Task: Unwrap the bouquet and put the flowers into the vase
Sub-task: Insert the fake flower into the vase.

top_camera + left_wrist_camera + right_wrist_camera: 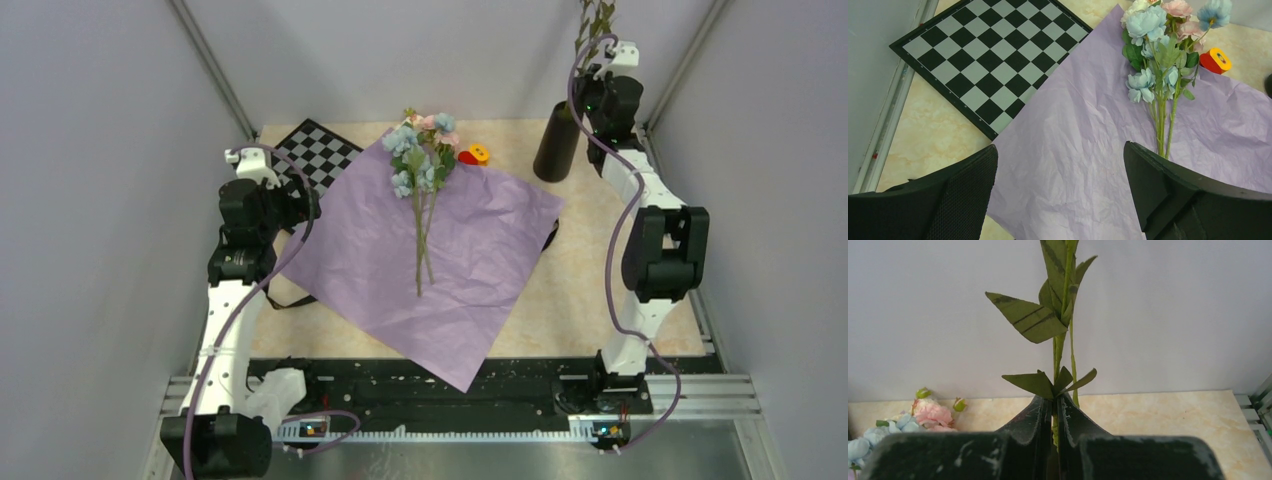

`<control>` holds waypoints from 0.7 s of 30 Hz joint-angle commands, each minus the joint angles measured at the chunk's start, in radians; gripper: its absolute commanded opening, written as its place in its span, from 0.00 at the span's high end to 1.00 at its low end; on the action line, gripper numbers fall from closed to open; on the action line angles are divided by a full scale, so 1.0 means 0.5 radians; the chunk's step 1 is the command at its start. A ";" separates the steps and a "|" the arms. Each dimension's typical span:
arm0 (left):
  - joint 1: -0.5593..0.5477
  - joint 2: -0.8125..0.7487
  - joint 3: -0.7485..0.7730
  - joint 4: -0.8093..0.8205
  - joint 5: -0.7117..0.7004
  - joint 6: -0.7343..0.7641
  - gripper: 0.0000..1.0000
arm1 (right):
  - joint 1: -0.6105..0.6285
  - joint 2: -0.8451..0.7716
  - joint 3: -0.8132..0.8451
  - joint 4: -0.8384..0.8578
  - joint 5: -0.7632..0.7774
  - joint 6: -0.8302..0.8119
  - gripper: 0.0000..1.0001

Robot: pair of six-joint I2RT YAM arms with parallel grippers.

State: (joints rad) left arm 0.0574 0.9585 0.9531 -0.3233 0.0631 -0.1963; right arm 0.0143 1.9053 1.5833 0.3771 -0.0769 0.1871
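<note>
At the R wrist cam, the right pincer (1054,412) is pressed shut on one leafy stem (1064,335), w/ almost no gap btw. its two fingers. The stem stands upright above the jaws, its leaves free. I judge it is held vertical so that its lower end can go straight down into a narrow mouth. That lower end is hidden under the fingers. Far left, some of the flowers (930,414) lie on the desk (1158,415), well apart from this pincer.

At the L wrist cam, the left pincer (1058,150) is spread fully wide; it holds nothing and touches nothing. It hovers over the bouquet paper (1088,115), which lies flat w/ the lilac side up, so the unwrapping looks done. The flowers rest on this paper, heads to the far side, thin stems pointing back toward the pincer's right finger. That is a good lie for a grasp across the stems, I think. The checkered board (993,55) meets the paper's left edge. The toy block (1215,60) sits just beside the flower heads.

At the top cam, the vase (557,143) stands upright at the far right of the desk, near the paper's right corner. The R pincer is just above and behind the vase mouth, prob. for lowering the stem in. Whether the stem end is inside already, I cannot tell. A black ribbon (283,298) shows at the paper's left edge.
</note>
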 commanded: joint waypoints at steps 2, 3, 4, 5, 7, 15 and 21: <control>0.017 0.013 0.002 0.055 0.030 -0.015 0.01 | -0.017 0.034 -0.017 0.100 -0.021 0.040 1.00; 0.016 0.013 0.006 0.055 0.035 -0.015 0.01 | -0.018 0.040 -0.029 0.097 -0.024 0.044 1.00; 0.020 0.013 0.003 0.055 0.033 -0.015 0.01 | -0.018 0.048 -0.040 0.099 -0.026 0.047 1.00; 0.020 0.013 0.004 0.054 0.032 -0.013 0.01 | -0.018 0.051 -0.052 0.096 -0.031 0.048 1.00; 0.019 0.015 0.003 0.054 0.030 -0.012 0.01 | -0.018 0.057 -0.072 0.092 -0.042 0.050 1.00; 0.026 0.019 0.004 0.054 0.037 -0.016 0.01 | -0.019 0.093 -0.079 0.054 -0.076 0.063 1.00; 0.028 0.021 0.005 0.053 0.050 -0.022 0.01 | -0.017 0.107 -0.077 0.022 -0.086 0.067 0.92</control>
State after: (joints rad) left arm 0.0643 0.9668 0.9531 -0.3233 0.0723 -0.2028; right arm 0.0143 1.9572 1.5440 0.3702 -0.1009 0.2111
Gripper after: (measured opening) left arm 0.986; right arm 0.065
